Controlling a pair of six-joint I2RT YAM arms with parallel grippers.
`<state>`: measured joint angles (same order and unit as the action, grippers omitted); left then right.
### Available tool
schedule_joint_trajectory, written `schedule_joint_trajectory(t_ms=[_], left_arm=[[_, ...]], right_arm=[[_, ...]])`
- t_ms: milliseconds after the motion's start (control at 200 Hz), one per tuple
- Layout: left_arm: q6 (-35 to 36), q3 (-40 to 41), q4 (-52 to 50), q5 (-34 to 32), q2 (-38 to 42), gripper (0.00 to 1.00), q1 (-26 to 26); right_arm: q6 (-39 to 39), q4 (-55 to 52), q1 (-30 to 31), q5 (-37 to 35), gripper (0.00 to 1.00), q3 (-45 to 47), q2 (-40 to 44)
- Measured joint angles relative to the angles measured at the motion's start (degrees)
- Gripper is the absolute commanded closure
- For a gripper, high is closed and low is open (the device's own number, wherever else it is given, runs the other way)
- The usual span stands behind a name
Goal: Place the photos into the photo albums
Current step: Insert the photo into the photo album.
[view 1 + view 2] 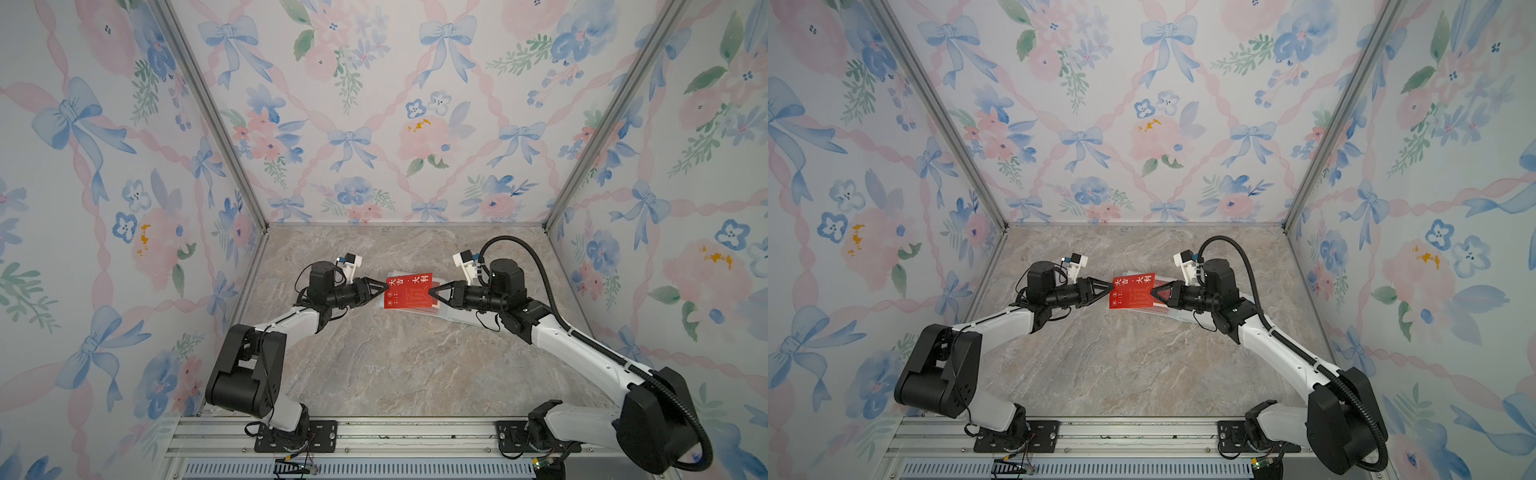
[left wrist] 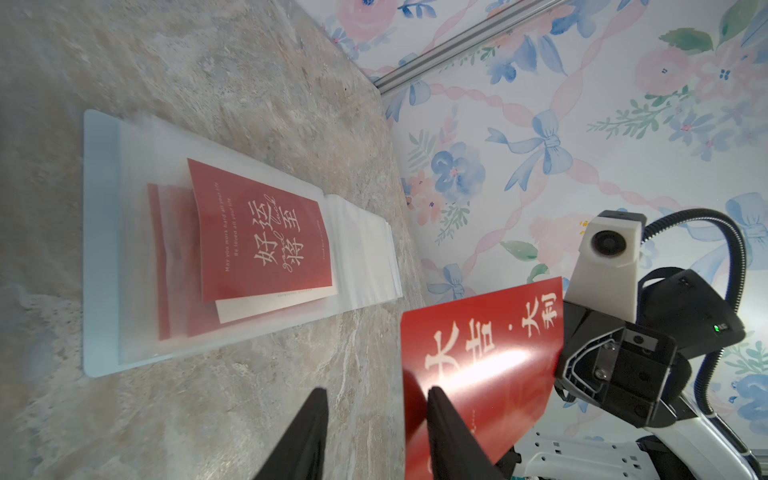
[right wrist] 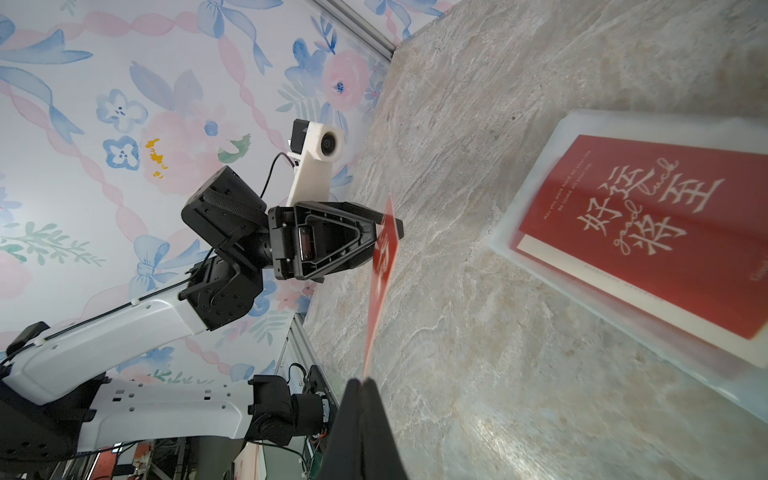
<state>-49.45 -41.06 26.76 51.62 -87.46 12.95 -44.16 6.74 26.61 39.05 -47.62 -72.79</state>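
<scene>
A red photo (image 1: 409, 291) with white characters hangs in the air above the photo album, and my right gripper (image 1: 432, 289) is shut on its right edge. The right wrist view shows this photo (image 3: 380, 286) edge-on, pinched at the fingertips (image 3: 362, 384). My left gripper (image 2: 376, 397) stands open at the photo's (image 2: 490, 353) left edge, which sits between its fingers without being pinched. The album (image 2: 99, 249) lies open on the table. Another red photo (image 2: 266, 232) rests on its page over a cream one. Fainter red photos show through a frosted sheet.
The marble tabletop (image 1: 395, 365) is boxed in by floral walls at the back and both sides, with metal posts in the corners. An aluminium rail (image 1: 415, 432) with both arm bases runs along the front. The album (image 3: 540, 166) lies just under and beside my right gripper.
</scene>
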Motion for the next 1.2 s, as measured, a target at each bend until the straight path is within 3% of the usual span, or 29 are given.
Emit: schedule_joint_trajectory(t_ms=[405,525,860,1200], left_arm=[[-0.81,-1.66,1.51,2.56,-1.29,0.6,2.21],[-0.87,-1.68,1.49,2.97,-1.77,0.66,2.58],[-1.84,-1.66,1.99,3.17,-1.77,0.97,2.4],[-1.86,-1.66,2.36,3.23,-1.77,1.0,2.4]], right_arm=[[-0.66,1.46,0.0,0.39,0.96,0.0,-0.52],[-0.63,1.44,0.0,0.26,0.95,0.0,-0.52],[0.28,-0.46,-0.33,-1.9,0.95,0.0,-0.52],[3.56,-6.34,-0.33,-5.75,0.92,0.0,-0.5]])
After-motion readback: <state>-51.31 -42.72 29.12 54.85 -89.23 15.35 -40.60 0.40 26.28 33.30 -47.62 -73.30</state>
